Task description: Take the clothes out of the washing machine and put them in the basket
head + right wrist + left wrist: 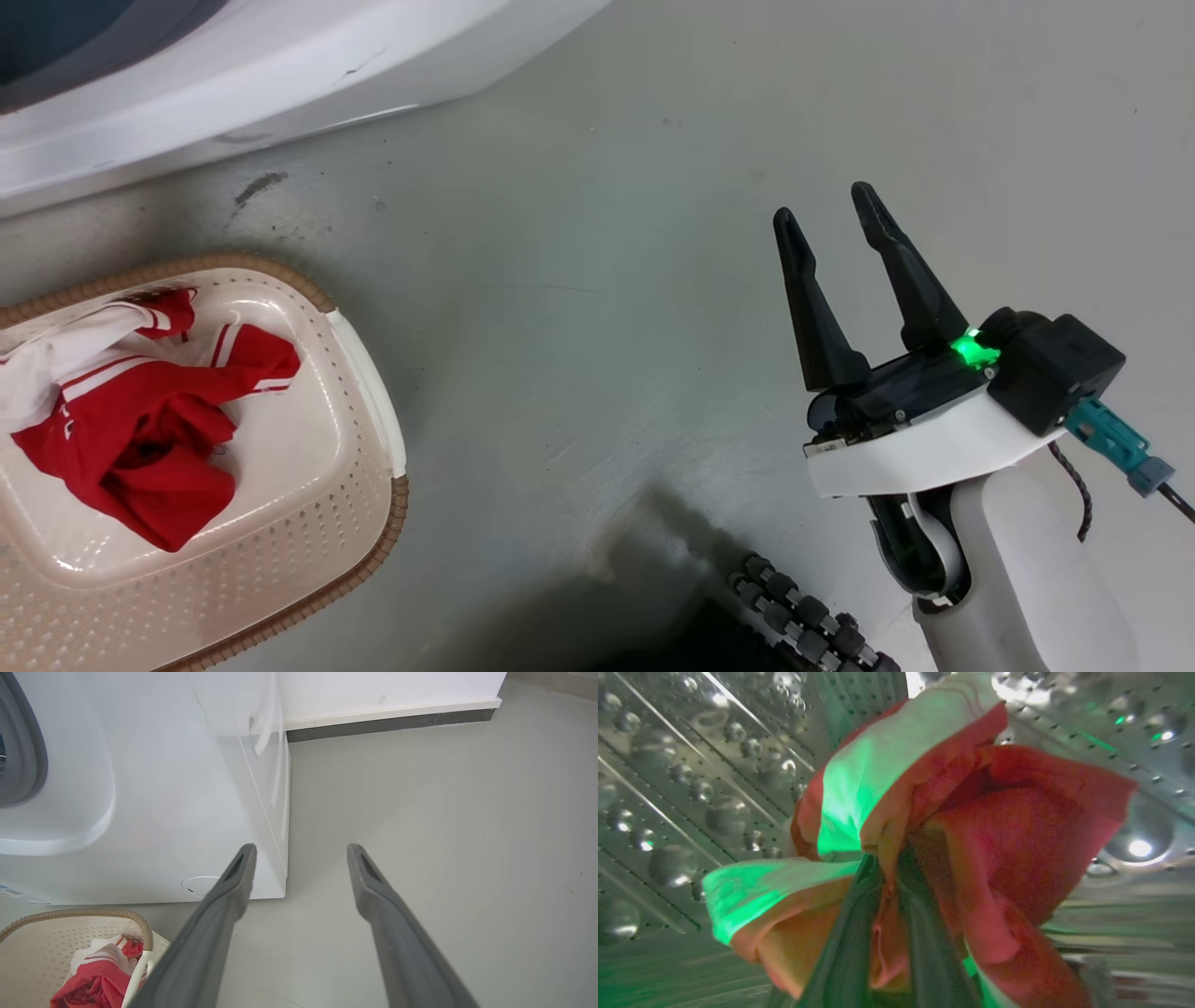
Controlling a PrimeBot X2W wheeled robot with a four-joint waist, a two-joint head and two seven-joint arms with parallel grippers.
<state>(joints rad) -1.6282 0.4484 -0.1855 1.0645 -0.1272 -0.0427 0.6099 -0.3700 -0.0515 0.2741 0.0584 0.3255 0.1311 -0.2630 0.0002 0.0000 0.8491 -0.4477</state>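
In the left wrist view my left gripper [889, 868] is inside the perforated steel drum [691, 788] of the washing machine [280, 65], its dark fingers [840, 952] shut on a red and white garment [971, 835] bunched around them. Other red and white clothes [149, 420] lie in the cream basket [364, 373] at the head view's lower left. My right gripper [826, 201] hangs open and empty over the grey floor, well right of the basket. The right wrist view has the machine's white front [163, 812], the basket [42, 947] and clothes [93, 984] at its lower left.
Grey floor [607, 280] spreads between the basket and my right arm. A white wall with a dark skirting strip [387, 723] stands behind the machine. A black wheel with rollers shows on my base.
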